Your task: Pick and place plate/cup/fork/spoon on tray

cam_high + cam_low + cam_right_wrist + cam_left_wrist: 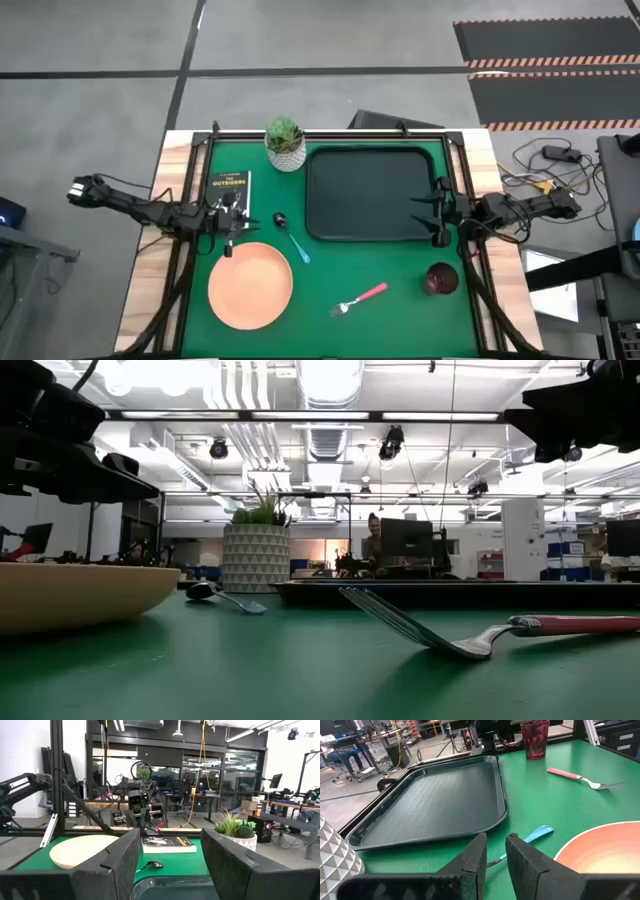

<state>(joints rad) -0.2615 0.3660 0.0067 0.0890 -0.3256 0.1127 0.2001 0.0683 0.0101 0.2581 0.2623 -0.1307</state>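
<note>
The salmon-orange plate (250,285) lies flat at the table's near left. The spoon (290,237), with its light blue handle, lies between the plate and the black tray (367,193). The pink-handled fork (360,297) lies near the front, and the maroon cup (440,278) stands upright at the near right. My left gripper (230,225) hovers above the table just beyond the plate's far rim. Its fingers (477,857) stand a narrow gap apart and hold nothing. My right gripper (432,212) is wide open and empty at the tray's right rim.
A white pot with a green plant (286,143) stands at the tray's far left corner. A small black book (228,187) lies beside my left gripper. Free green table lies between the plate, the fork and the cup.
</note>
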